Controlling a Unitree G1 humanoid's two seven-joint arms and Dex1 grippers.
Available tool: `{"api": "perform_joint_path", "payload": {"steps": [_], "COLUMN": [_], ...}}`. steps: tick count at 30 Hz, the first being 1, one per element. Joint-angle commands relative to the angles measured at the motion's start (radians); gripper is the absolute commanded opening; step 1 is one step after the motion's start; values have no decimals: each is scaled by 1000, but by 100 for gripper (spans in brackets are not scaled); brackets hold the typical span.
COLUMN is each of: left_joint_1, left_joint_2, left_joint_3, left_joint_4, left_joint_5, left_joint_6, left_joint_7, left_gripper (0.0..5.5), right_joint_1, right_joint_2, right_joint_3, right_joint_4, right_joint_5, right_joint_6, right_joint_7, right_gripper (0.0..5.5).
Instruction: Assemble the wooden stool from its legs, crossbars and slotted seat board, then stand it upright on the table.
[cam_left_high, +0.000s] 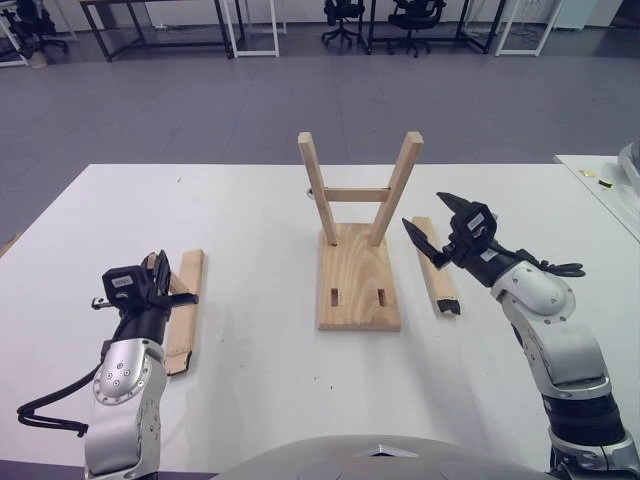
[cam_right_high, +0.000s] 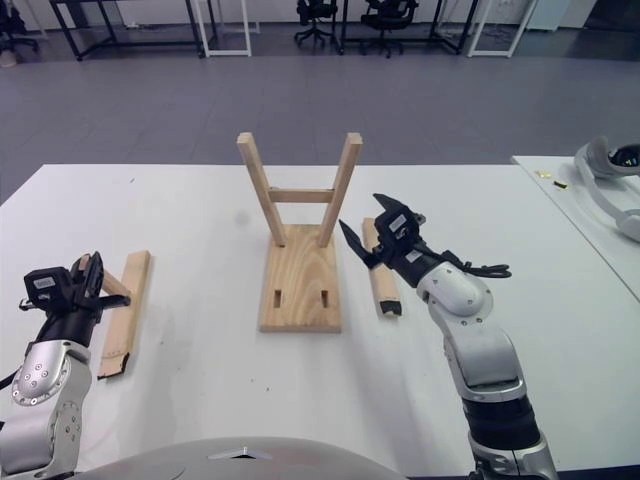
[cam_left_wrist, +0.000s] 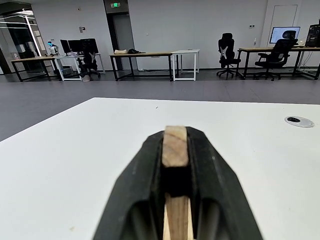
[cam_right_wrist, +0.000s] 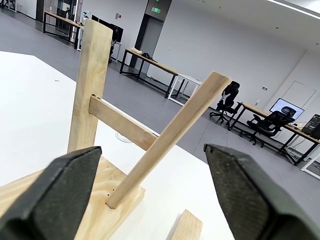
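The slotted seat board (cam_left_high: 358, 285) lies flat at the table's middle. Two legs (cam_left_high: 313, 190) (cam_left_high: 396, 188) joined by a crossbar (cam_left_high: 355, 195) stand in its far slots; the two near slots are bare. A loose wooden leg (cam_left_high: 436, 268) lies just right of the board. My right gripper (cam_left_high: 437, 223) hovers open above that leg, close to the right standing leg (cam_right_wrist: 170, 145). At the table's left, my left gripper (cam_left_high: 160, 285) is shut on a wooden piece (cam_left_wrist: 175, 146), which stands up on another leg (cam_left_high: 187, 305).
The white table (cam_left_high: 250, 400) has free room in front of the board and between the board and the left pieces. A second table (cam_right_high: 590, 215) with a white object (cam_right_high: 610, 170) stands at the right. Desks and office chairs stand far behind.
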Motion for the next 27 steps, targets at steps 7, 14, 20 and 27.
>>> {"api": "perform_joint_path", "payload": {"steps": [7,14,20,27], "left_joint_1": [41,40,3,-18], "left_joint_2": [-29,-37,-34,102], "left_joint_3": [-46,-54,-38,-27], "left_joint_4": [159,106,67,-90], "left_joint_5": [-21,30,43,-37], "left_joint_6": [222,188,202,493], "left_joint_7": [-2,32,44,-59], "left_gripper": [41,131,223,356], "right_joint_1": [-32,-30,-33,-3], "right_joint_2": [0,4,18,24], "right_joint_3": [10,13,12,5], "right_joint_4": [-2,-1,1,-9], "right_joint_5": [-17,-23,-36,-51], "right_joint_6": [-5,-11,-18,-23], "right_joint_7": [-2,-6,-11,-21], "right_gripper": [380,380,380,380]}}
